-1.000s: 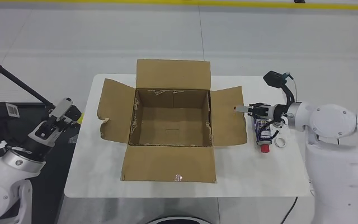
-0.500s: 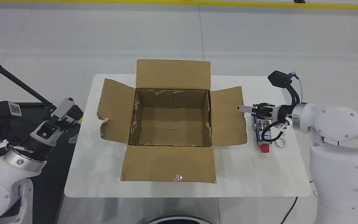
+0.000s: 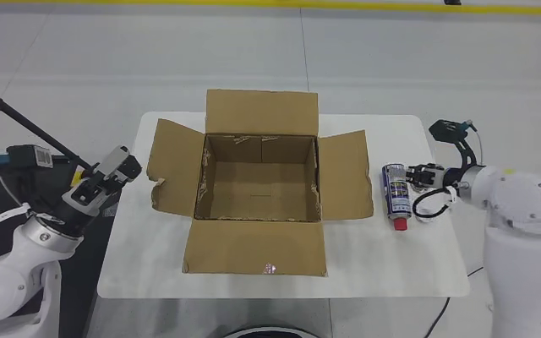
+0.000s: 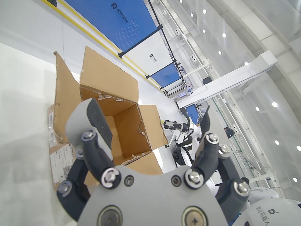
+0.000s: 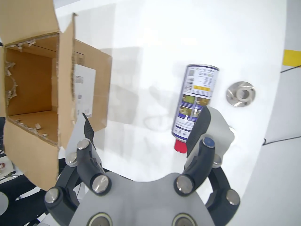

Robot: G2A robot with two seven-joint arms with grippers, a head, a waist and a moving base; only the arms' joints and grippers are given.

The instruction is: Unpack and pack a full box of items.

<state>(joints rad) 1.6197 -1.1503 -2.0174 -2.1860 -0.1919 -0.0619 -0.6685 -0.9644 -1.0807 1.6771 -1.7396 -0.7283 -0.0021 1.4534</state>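
An open cardboard box (image 3: 261,179) stands in the middle of the white table (image 3: 380,258), all four flaps spread and its inside bare (image 5: 30,71) (image 4: 122,128). To its right a blue-and-white spray can (image 3: 396,193) with a red cap lies on its side on the table (image 5: 196,102). My right gripper (image 3: 420,176) (image 5: 143,128) hovers just right of the can, open and holding nothing, with one finger (image 5: 200,125) over the can's end away from the cap. At the table's left edge my left gripper (image 3: 125,163) (image 4: 152,123) is open and points toward the box.
A round metal ring (image 5: 240,94) lies on the table beside the can, on the side away from the box. A dark stand with a diagonal black bar (image 3: 34,135) sits left of the table. Bare tabletop lies in front of the box.
My right gripper has drawn back to the right from over the spray can, leaving it lying on the table. My left arm has moved closer to the box's left flap.
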